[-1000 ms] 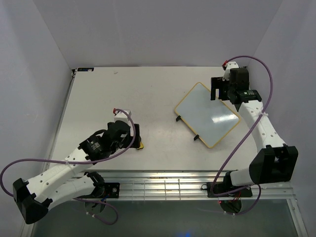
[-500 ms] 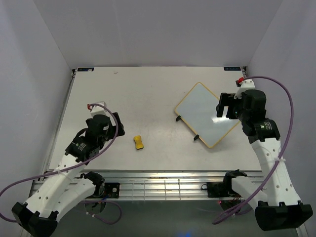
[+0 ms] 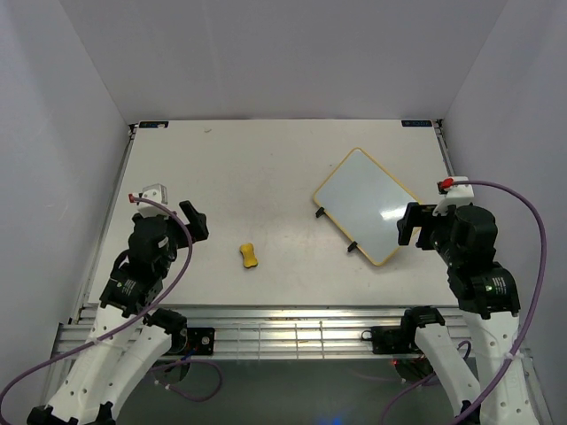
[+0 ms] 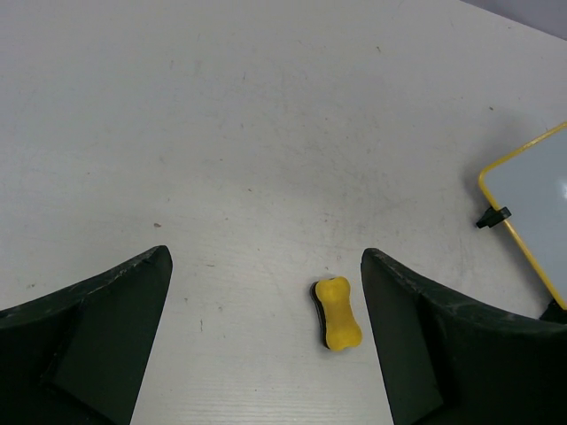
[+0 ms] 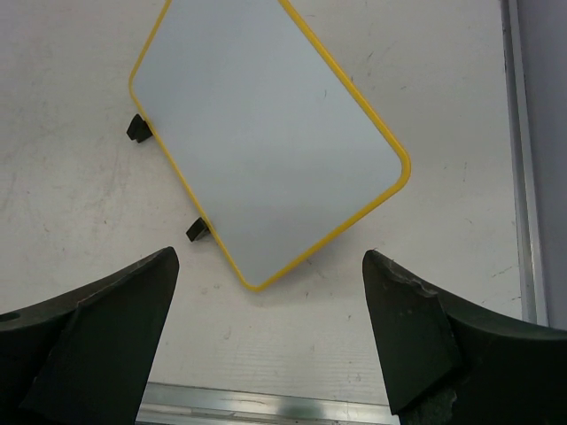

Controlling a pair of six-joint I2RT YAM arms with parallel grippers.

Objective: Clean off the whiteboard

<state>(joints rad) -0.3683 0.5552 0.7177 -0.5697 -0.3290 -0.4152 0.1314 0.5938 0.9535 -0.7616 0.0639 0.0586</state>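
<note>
White tabletop (image 3: 266, 168): our whiteboard (image 3: 363, 205) lies by its right edge, blank, so we judge the wiping done. Hence our 2 tools, left gripper (image 4: 264, 255) and right gripper (image 5: 270, 255), hang spread and empty near the front edge, with the eraser (image 3: 251, 256) lying loose there.

A small yellow eraser (image 3: 251, 256), peanut-shaped, lies flat on the pale surface (image 3: 257, 168), lower left of centre in the overhead view (in the left wrist view it sits low and just right of centre, a dark underside showing at its edge). The surface carries faint scuffs and specks. Plain white walls (image 3: 283, 53) enclose it on three sides. A ribbed metal rail (image 3: 292, 323) runs along its lower edge.
</note>
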